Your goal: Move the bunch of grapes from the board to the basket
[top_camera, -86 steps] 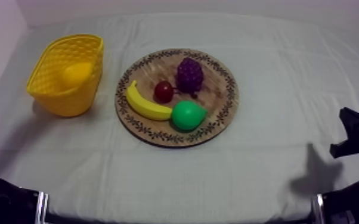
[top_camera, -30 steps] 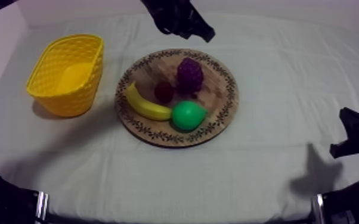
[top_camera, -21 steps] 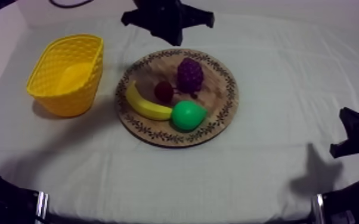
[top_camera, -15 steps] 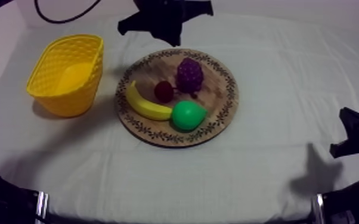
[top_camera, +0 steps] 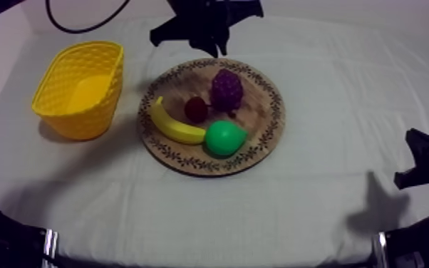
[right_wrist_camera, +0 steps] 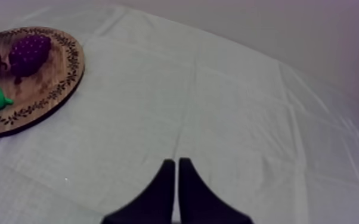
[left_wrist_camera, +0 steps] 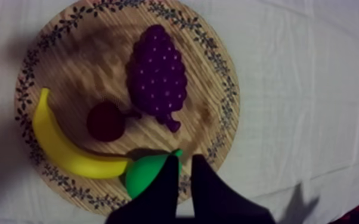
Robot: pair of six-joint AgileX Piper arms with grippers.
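While our left gripper point(left_wrist_camera: 185, 159) hovers above the wooden board point(top_camera: 264, 135), its fingers sit close together w/ only a slit between them, holding nothing. The right gripper point(right_wrist_camera: 176, 161) rests low over bare tabletop, fingers pressed together, also empty. The bunch of grapes point(top_camera: 226, 89) lies flat on the board's far half, stem end toward the pear point(top_camera: 224, 138), w/ the small red fruit point(top_camera: 195, 109) just beside it. It's a toy, so we judge it light and prob. fairly firm, but the knobbly skin could slip. Best hold, we think, is across the wide middle of the bunch, not the thin stem, approx. clear of the red fruit. The yellow basket point(top_camera: 110, 85) stands apart at the board's left.
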